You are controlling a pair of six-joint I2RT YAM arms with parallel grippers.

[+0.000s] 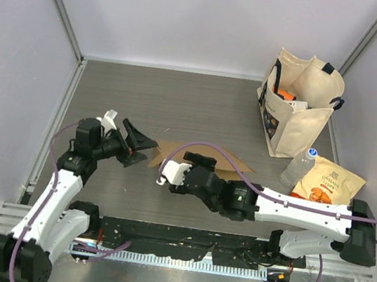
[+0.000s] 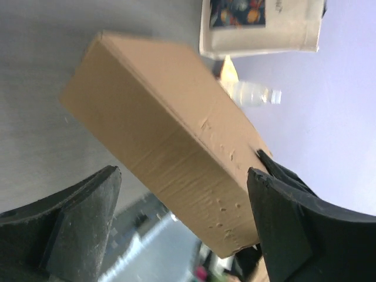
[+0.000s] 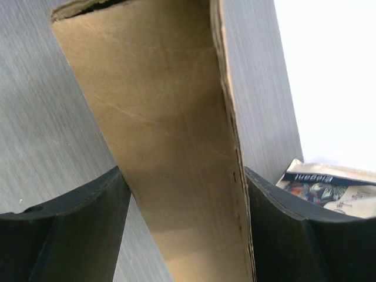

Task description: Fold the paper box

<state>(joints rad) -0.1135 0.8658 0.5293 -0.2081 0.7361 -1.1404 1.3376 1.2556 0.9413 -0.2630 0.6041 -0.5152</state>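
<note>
The paper box (image 1: 231,163) is plain brown cardboard, folded into a long shallow carton, in the middle of the table between my two grippers. My right gripper (image 1: 192,164) holds it across its width. In the right wrist view the box (image 3: 170,147) fills the gap between the fingers (image 3: 276,223) of the right gripper (image 3: 182,173). My left gripper (image 1: 149,149) is open at the box's left end. In the left wrist view the box (image 2: 170,135) runs between the wide-apart jaws of the left gripper (image 2: 183,173), close to the right finger (image 2: 294,229) and well off the left one.
A cream tote bag (image 1: 300,104) stands at the back right. A clear water bottle (image 1: 300,165) and an orange snack bag (image 1: 327,184) lie in front of it. Grey walls close in the table at the left, back and right.
</note>
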